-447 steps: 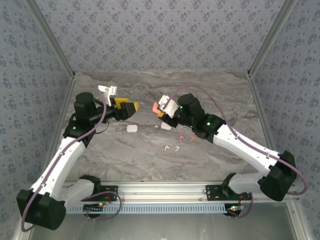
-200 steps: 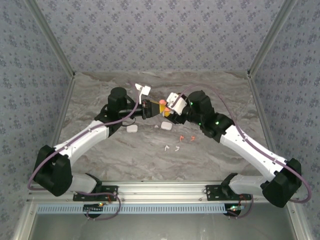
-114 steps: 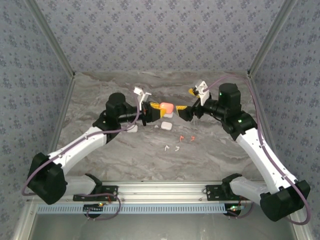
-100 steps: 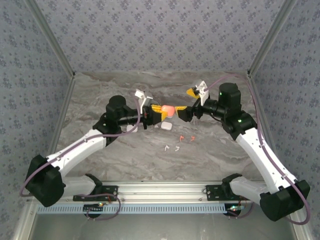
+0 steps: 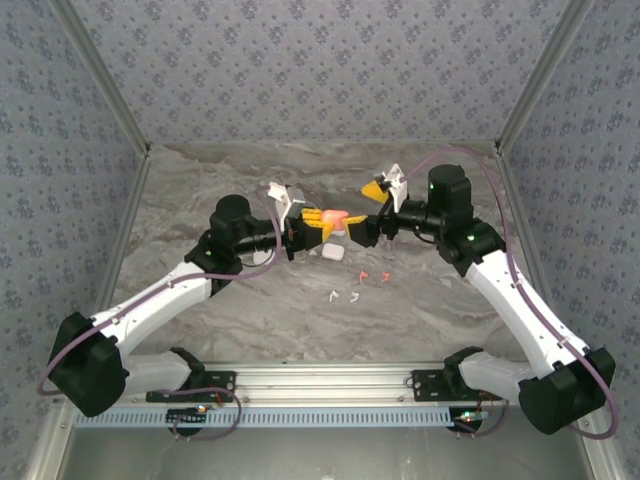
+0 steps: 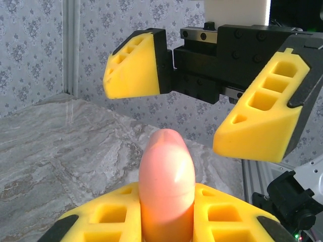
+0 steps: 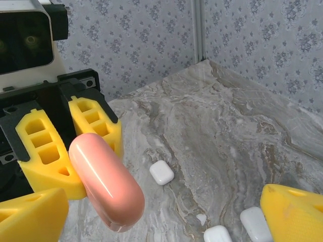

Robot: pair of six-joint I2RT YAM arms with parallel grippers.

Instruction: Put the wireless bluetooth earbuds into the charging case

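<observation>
Now pinching pink charging case (image 5: 340, 216) in left hand (image 5: 322, 221), freshly released by right hand (image 5: 363, 212) gaping wide at three o'clock; likely sets up lid-opening.

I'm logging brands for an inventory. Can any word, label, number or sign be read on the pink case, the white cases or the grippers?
None can be read.
The pink case, clamped in the left gripper, is plain and glossy.
The white cases on the table show no marking.
The right gripper has bare yellow fingers.
The wallpaper has only a flower pattern.
</observation>
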